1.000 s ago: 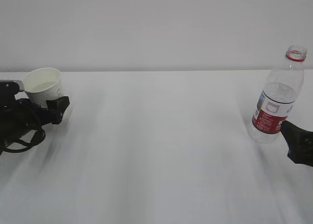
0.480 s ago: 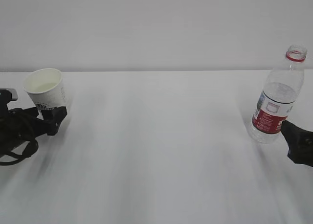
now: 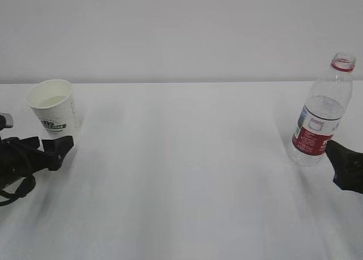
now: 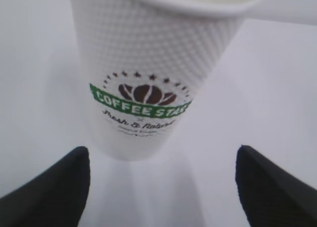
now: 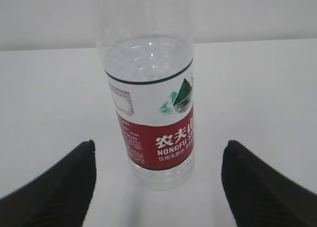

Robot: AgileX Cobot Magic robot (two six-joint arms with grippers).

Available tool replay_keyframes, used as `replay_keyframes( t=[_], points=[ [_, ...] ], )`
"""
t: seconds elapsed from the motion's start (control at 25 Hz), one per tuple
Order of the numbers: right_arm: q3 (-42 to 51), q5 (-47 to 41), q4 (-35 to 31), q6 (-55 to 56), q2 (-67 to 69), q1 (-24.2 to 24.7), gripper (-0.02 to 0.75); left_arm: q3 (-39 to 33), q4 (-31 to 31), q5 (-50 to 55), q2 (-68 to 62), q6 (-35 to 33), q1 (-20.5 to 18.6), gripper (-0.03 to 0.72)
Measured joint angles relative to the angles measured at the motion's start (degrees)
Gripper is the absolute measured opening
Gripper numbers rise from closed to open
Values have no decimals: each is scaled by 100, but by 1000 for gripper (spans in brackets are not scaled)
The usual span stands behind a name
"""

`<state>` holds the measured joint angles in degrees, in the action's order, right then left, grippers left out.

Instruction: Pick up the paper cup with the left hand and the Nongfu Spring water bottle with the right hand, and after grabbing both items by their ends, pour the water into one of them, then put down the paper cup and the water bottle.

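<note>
A: Paper cup [image 3: 53, 108] upright on the tabletop [image 3: 187, 175] at far left, near the back edge. Looks to hold water [image 3: 50, 101] already, a pale level below the rim.

B: Left hand [image 3: 35, 152] just in front of it, gripper spread wide, gripping nothing. Both fingers [image 4: 47, 187] apart from the cup wall in the wrist view, cup base sitting ahead of the gap.

A: Nongfu Spring water bottle [image 3: 321, 113] standing at far right, uncapped, label facing forward. Right hand [image 3: 346, 164] low beside its base, partly out of view.

B: Right gripper likewise open, fingers [image 5: 54, 187] flanking empty tabletop, bottle ahead of them and untouched.

A: Both things set down, then; probably only clearing away left. Risks?

B: Mainly a bump. Cup light and tapered, so any sideways drift of the left hand toward it could tip it and spill the contents.

A: Same on the right?

B: Worse, likely. Tall, narrow, about half full, no cap: a brush against the base could topple it and roll it off the near edge. Safest to draw straight back, away from both.
</note>
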<state>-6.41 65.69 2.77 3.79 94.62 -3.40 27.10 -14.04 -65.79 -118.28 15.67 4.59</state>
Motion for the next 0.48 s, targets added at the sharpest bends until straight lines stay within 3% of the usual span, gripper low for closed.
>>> replay_keyframes(
  t=[0.48],
  points=[
    [0, 0, 173, 2, -245, 0, 594, -194, -39, 0, 815, 0, 0, 666]
  ],
)
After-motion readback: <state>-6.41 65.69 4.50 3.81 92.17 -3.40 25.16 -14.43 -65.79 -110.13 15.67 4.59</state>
